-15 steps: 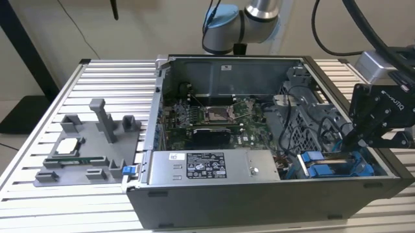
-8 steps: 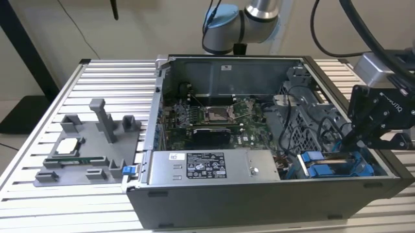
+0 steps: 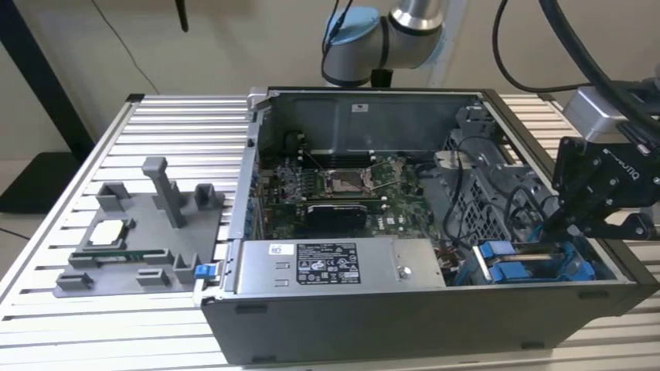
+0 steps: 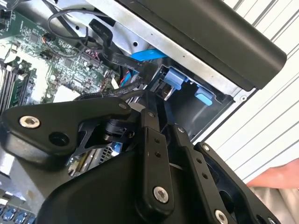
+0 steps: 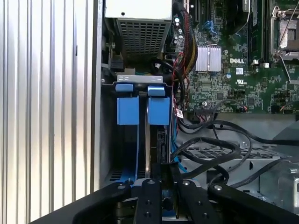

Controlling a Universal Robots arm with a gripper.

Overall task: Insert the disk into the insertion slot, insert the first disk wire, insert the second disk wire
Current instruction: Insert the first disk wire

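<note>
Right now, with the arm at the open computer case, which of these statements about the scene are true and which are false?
1. The black gripper hangs over the grey metal drive cage with blue plastic parts, at the exterior view's right. True.
2. The grey labelled power-supply box lies outside the case. False: it sits inside the open black computer case, against its near wall.
3. The green motherboard is exposed. True.
4. The grey plastic fixture tray stands on the exterior view's right of the case. False: it stands on the exterior view's left.
5. In the first wrist view, loose black cables lie inside the case beside the cage. True.
</note>
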